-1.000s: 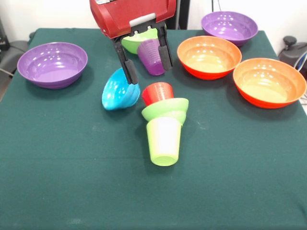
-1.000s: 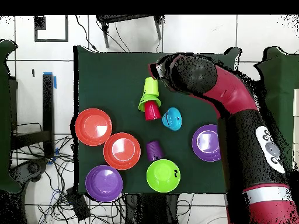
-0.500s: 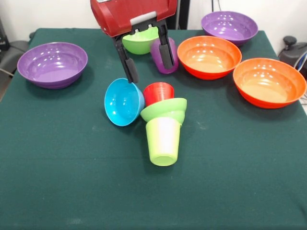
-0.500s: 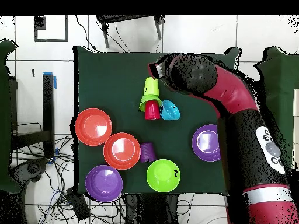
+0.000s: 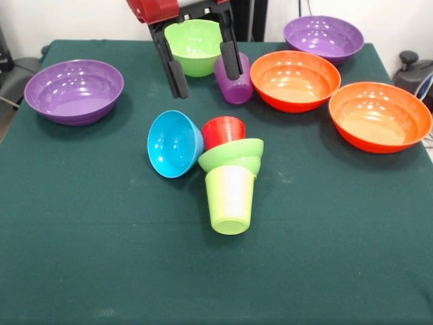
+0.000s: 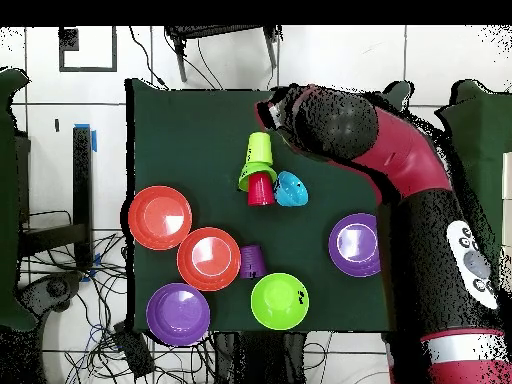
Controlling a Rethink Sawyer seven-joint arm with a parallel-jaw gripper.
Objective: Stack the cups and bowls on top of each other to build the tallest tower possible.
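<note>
Your gripper [image 5: 201, 70] hangs spread and empty above the table. The tower [image 5: 230, 177] lies toppled mid-table, blue bowl [image 5: 174, 143] tipped on its rim against the red cup [image 5: 223, 131]. Nudge that bowl and it probably rolls off; the lying cups may roll too.

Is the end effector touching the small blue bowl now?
Apart. In the front view the end effector hangs open above the table, and bare green cloth shows between its fingertips and the small blue bowl.
</note>
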